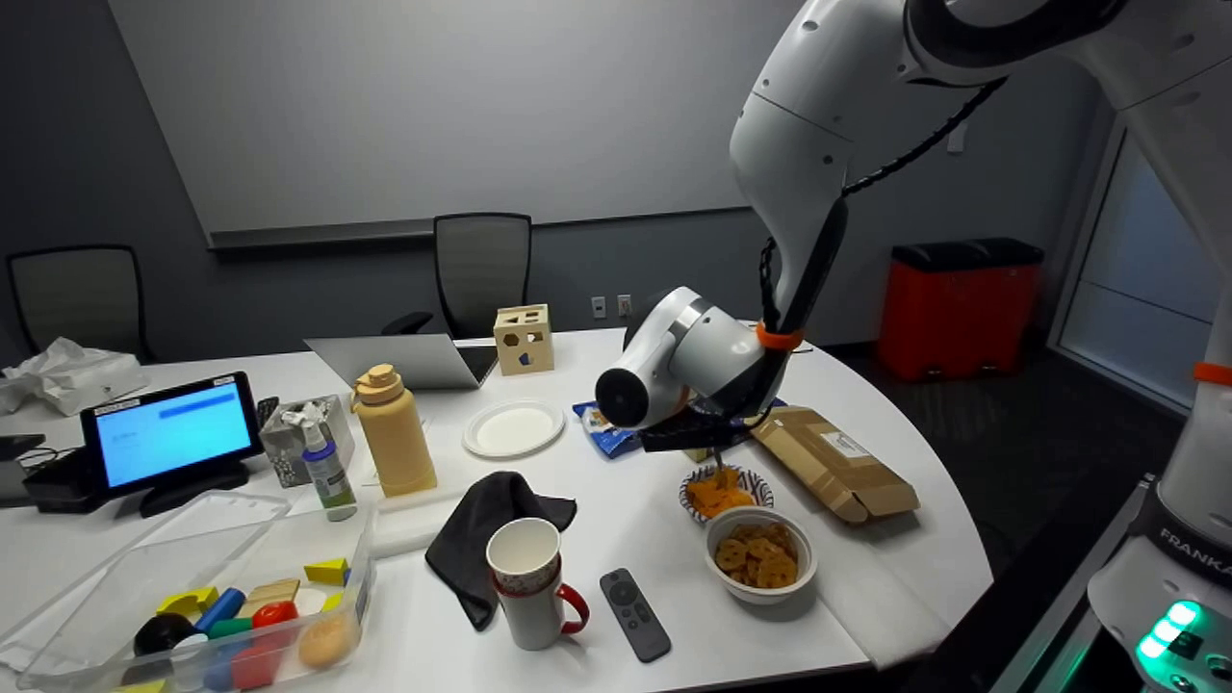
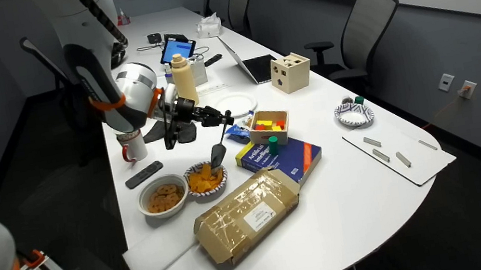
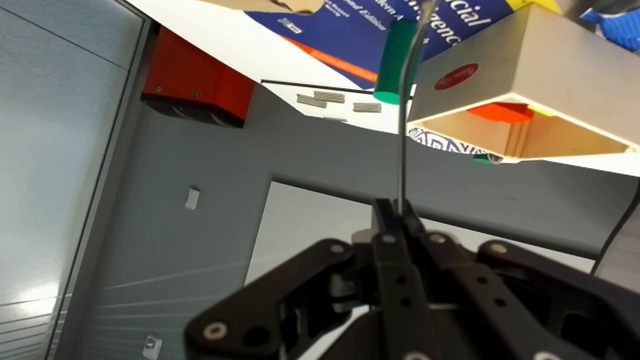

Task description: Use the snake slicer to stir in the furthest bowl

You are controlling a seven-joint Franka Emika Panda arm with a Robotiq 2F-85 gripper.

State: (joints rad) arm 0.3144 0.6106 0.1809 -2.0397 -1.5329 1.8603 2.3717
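The slicer [image 2: 217, 155], shaft clamped in the gripper [image 3: 397, 210], is held blade-down at the chips [image 2: 202, 182] in the patterned bowl [image 1: 758, 485] below the gripper; stirring is judged in hand, and a shallow sweep inside the rim is required next.

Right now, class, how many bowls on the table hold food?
2: a patterned bowl of orange chips, beside the cardboard box, and a white bowl of cookies, near the remote.
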